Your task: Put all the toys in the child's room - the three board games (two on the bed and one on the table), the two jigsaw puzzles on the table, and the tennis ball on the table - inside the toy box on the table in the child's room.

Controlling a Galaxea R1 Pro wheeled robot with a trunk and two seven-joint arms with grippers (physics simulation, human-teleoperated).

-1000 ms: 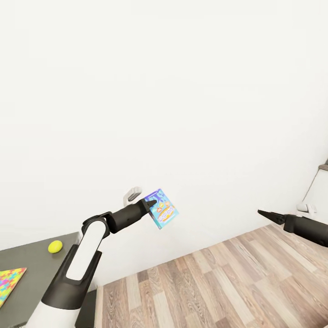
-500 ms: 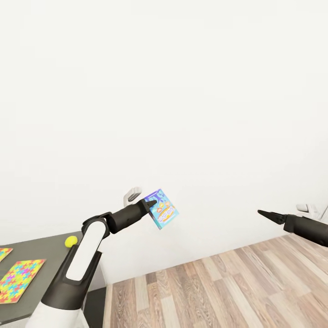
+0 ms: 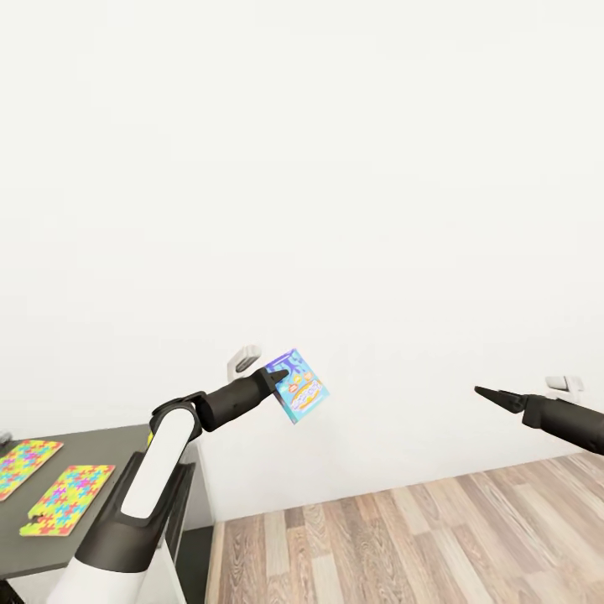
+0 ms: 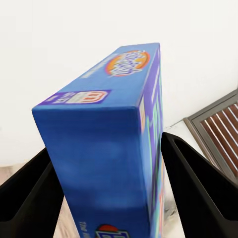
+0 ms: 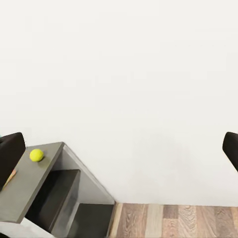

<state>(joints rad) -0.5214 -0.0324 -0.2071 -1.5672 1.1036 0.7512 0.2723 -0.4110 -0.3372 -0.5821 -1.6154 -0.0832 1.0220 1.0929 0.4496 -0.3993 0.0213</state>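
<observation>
Carrying goes best with the left gripper (image 3: 281, 373) pinching the blue board game (image 3: 299, 387) level toward the table (image 3: 101, 449), right gripper (image 3: 486, 394) spread, empty.

Blue board game (image 4: 106, 148) fills the centre, held edge-on between the two black fingers (image 4: 198, 193) of the left hand (image 4: 111, 198). White wall behind. Brown slatted panel (image 4: 220, 131) at one side.

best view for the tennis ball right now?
Right wrist view: the tennis ball sits in plain sight near the table corner. In the head view, just a yellow sliver peeks beside the left arm. The left wrist view gives nothing on it.
</observation>
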